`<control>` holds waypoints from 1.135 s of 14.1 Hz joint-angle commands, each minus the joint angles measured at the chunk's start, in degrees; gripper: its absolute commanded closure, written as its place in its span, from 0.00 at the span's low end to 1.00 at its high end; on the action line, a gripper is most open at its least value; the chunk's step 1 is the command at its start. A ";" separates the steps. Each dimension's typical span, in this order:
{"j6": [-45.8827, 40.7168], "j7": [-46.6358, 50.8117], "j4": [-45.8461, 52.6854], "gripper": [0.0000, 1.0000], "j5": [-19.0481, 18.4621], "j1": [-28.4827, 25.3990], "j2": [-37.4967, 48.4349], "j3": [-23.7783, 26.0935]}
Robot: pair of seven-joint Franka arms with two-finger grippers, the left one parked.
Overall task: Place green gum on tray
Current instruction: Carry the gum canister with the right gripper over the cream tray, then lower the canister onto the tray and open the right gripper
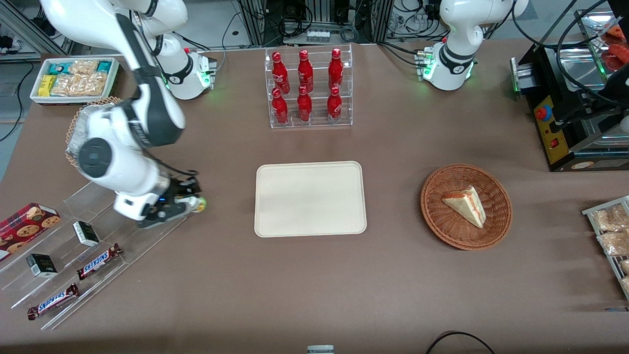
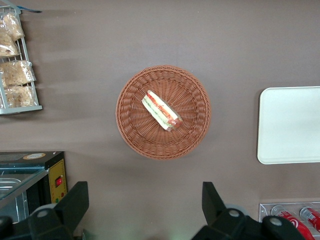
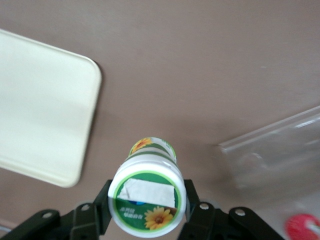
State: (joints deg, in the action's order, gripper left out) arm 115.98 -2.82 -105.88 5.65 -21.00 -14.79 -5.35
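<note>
My right gripper (image 3: 147, 197) is shut on the green gum (image 3: 148, 192), a white bottle whose green-and-white lid with a sunflower faces the wrist camera. The black fingers (image 3: 105, 200) press on both sides of the bottle just below the lid, and it hangs above the bare brown table. In the front view the gripper (image 1: 189, 200) holds the gum (image 1: 198, 204) over the table, between the clear acrylic shelf and the tray, with a gap to the tray. The cream-beige tray (image 1: 309, 198) lies flat mid-table, and its rounded corner (image 3: 75, 100) shows in the wrist view.
A clear acrylic shelf (image 1: 73, 246) with Snickers bars and small boxes stands close to the gripper. A rack of red bottles (image 1: 308, 87) stands farther from the front camera than the tray. A wicker basket with a sandwich (image 1: 466, 206) lies toward the parked arm's end. A red lid (image 3: 304, 227) shows by the shelf.
</note>
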 commanded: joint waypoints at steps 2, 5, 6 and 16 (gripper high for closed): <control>1.52 13.86 6.73 1.00 1.03 -7.10 -7.08 -0.63; 2.05 23.97 11.73 1.00 0.94 -12.38 -12.08 -0.63; 2.05 28.09 13.57 1.00 0.94 -14.05 -13.93 -0.63; 8.37 53.00 25.46 1.00 0.51 -25.84 -27.83 -0.72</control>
State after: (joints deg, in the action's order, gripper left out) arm 123.31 47.83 -83.57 5.75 -45.92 -39.56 -5.47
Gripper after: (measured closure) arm 0.410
